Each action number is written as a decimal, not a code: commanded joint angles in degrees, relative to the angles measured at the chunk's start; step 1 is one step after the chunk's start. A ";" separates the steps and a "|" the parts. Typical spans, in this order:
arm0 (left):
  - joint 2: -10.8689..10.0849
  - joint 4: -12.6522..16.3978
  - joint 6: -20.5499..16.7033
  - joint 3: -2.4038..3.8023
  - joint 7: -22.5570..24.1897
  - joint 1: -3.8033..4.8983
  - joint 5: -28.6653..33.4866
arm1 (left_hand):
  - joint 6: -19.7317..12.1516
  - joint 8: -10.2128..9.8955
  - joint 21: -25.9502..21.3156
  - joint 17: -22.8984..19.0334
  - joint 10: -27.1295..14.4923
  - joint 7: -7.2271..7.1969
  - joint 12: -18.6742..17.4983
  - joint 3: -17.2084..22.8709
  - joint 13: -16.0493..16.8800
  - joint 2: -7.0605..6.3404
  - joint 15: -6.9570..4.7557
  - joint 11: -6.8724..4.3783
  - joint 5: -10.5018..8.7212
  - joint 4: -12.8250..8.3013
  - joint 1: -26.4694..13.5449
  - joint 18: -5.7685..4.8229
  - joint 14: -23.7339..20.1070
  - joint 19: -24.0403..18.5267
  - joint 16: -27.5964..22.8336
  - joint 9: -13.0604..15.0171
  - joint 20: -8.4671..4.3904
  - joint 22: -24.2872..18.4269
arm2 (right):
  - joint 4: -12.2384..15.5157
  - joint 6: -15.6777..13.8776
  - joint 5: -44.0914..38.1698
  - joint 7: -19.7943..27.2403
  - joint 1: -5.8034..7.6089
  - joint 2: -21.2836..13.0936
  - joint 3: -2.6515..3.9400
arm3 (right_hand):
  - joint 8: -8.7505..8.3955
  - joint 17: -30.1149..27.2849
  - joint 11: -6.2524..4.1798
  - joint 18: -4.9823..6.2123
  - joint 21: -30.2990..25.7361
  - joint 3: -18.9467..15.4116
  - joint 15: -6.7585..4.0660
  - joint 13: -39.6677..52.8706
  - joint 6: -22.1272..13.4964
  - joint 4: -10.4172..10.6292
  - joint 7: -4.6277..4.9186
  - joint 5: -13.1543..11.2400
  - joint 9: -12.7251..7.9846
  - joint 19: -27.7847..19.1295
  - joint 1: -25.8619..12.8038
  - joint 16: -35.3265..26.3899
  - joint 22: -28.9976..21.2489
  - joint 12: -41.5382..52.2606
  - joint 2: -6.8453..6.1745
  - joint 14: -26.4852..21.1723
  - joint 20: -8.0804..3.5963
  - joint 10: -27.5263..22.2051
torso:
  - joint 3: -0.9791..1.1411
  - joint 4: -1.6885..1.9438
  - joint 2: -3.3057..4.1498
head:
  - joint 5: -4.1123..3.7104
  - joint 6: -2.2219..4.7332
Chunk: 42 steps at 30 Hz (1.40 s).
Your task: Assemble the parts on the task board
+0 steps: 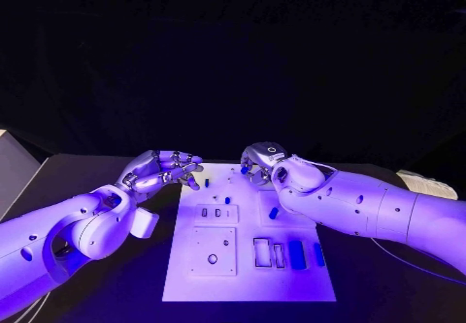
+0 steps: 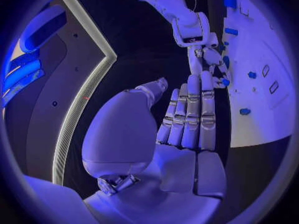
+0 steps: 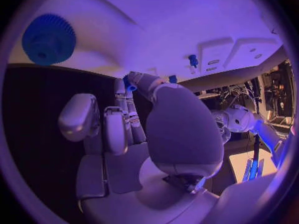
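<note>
Task board [image 1: 248, 282] sits at table center at 6 o'clock from both my hands, with blue parts on it: 1 peg [image 1: 227, 200] standing upright near its middle, 1 piece [image 1: 274, 213] lying at 3 o'clock of that, and 2 bars [image 1: 297, 254] beside the slots at 5 o'clock. My right hand [image 1: 258, 161] is over the board's far edge, fingers pinching a small blue part [image 3: 130, 82]. My left hand [image 1: 165, 169] hovers at the far-left corner, fingers curled loosely; can't tell if it's holding anything.
</note>
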 commanded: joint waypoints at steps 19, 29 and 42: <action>0.12 -0.02 1.61 0.05 -0.12 0.01 -0.75 | -0.52 -0.42 0.31 0.07 -0.45 0.13 -0.34 0.19 -0.09 0.14 0.08 0.17 0.01 -0.01 -0.01 0.40 -0.36 -0.56 -0.33 0.11 -0.06 0.14 | -0.30 -3.53 -3.50 -2.83 0.04 2.00 0.63 | 0.38 0.26 0.08 -0.66 0.35 0.08 -0.30 0.14 0.07 0.42 -0.45 0.00 3.03 0.33 -0.50 0.45 0.22 -0.29 -0.19 2.83 -0.39 0.21 | -0.16 0.03 0.41 | 0.41 -0.04; 0.28 -0.01 1.84 0.05 -0.25 0.02 -0.84 | -0.56 -0.46 0.36 0.09 -0.51 0.14 -0.33 0.19 -0.09 0.12 0.10 0.19 0.00 -0.04 -0.03 0.40 -0.41 -0.64 -0.35 0.12 -0.04 0.17 | -1.86 -2.23 -3.12 -2.45 -0.07 3.20 0.68 | 0.40 0.38 0.08 -0.67 0.42 0.06 -0.29 0.20 0.08 0.42 -0.45 -0.03 3.13 0.35 -0.57 0.53 0.33 -0.29 -0.26 2.86 -0.39 0.27 | -0.24 0.16 0.63 | 0.49 -0.03; 0.24 0.06 1.97 0.05 -0.36 0.03 -0.91 | -0.56 -0.46 0.36 0.09 -0.51 0.14 -0.33 0.19 -0.09 0.12 0.10 0.19 0.00 -0.04 -0.03 0.40 -0.41 -0.64 -0.35 0.12 -0.04 0.17 | -2.63 -1.54 -2.91 -2.12 -0.24 3.70 0.67 | 0.40 0.50 0.08 -0.69 0.49 0.09 -0.29 0.23 0.05 0.42 -0.44 0.02 3.18 0.36 -0.59 0.61 0.42 -0.30 -0.28 2.88 -0.39 0.29 | -0.37 0.08 0.78 | 0.69 -0.23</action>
